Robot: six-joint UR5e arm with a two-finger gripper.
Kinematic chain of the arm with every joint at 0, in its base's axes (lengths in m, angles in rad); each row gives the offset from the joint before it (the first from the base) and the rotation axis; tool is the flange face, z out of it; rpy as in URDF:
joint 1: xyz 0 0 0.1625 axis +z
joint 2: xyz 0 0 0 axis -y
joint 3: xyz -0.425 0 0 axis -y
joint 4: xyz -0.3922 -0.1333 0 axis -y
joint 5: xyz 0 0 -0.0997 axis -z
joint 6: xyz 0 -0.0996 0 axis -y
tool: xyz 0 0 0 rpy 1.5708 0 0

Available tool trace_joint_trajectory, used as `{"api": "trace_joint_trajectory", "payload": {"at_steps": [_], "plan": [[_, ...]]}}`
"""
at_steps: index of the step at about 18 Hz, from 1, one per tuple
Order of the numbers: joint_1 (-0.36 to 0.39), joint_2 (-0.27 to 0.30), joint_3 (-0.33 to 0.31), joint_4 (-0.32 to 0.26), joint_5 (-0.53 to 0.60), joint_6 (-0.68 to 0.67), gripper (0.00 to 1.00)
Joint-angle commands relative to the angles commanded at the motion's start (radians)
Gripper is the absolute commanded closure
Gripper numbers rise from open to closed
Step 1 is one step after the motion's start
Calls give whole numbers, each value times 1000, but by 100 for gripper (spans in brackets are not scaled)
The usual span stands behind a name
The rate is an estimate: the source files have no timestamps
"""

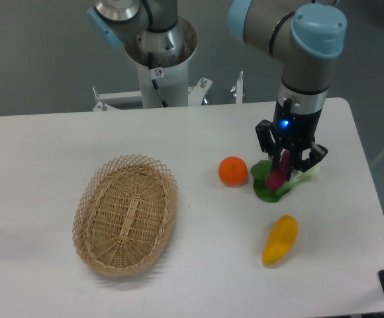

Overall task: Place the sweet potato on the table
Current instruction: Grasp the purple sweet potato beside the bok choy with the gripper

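The sweet potato (277, 176) is a slim magenta tuber standing nearly upright between my gripper's fingers. My gripper (287, 164) is shut on its upper part, at the right side of the white table (198, 271). The tuber's lower end shows against a green leafy vegetable (269, 191) lying on the table. Whether the tip touches the leaves cannot be made out.
A round orange (232, 171) sits just left of the gripper. A yellow-orange fruit (280, 240) lies nearer the front edge, below the gripper. An oval wicker basket (126, 213) stands at the left. The robot base (160, 59) rises behind the table's far edge.
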Motion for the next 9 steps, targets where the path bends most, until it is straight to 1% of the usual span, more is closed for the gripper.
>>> {"api": "trace_joint_trajectory", "payload": {"at_steps": [6, 8, 9], "plan": [[0, -5, -5, 5, 0, -9, 67], [-8, -9, -12, 12, 0, -46, 67], [-9, -15, -17, 26, 0, -72, 67]]}}
